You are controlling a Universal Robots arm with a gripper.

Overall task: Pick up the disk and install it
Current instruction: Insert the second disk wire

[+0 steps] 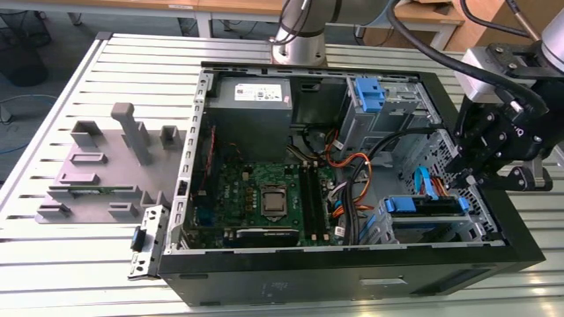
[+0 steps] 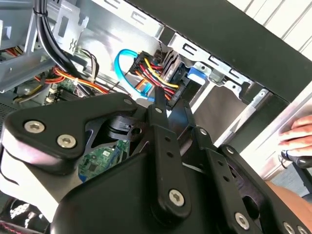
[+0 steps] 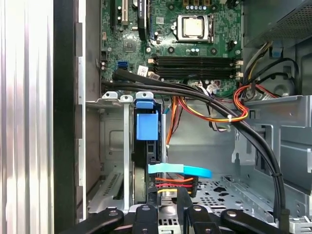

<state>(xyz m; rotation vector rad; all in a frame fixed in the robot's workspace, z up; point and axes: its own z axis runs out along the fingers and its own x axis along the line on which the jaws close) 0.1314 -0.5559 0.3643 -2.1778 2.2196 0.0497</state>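
Note:
The disk (image 1: 423, 206), with its blue carrier rails, sits in the drive cage at the front corner of the open computer case (image 1: 352, 267), on the exterior view's right. In the first wrist view the disk (image 3: 147, 156) stands edge-on in the cage under a blue tab (image 3: 147, 126). My gripper (image 1: 465, 177) hangs just beside the cage. Its jaws are shut to a narrow gap with nothing between them, in both wrist views (image 3: 168, 197) (image 2: 170, 103). They point at the disk's cable end, where red, yellow and black wires (image 2: 156, 78) and a blue cable (image 3: 180, 170) lie.
The motherboard (image 1: 269, 198) covers part of the case floor. A grey power supply (image 1: 255, 92) and a lone blue bracket (image 1: 370, 92) sit at the back. Black cable bundles (image 3: 204, 100) cross the case. A grey fixture plate (image 1: 105, 165) lies on the exterior view's left. A person's hand (image 2: 297, 134) rests outside the case.

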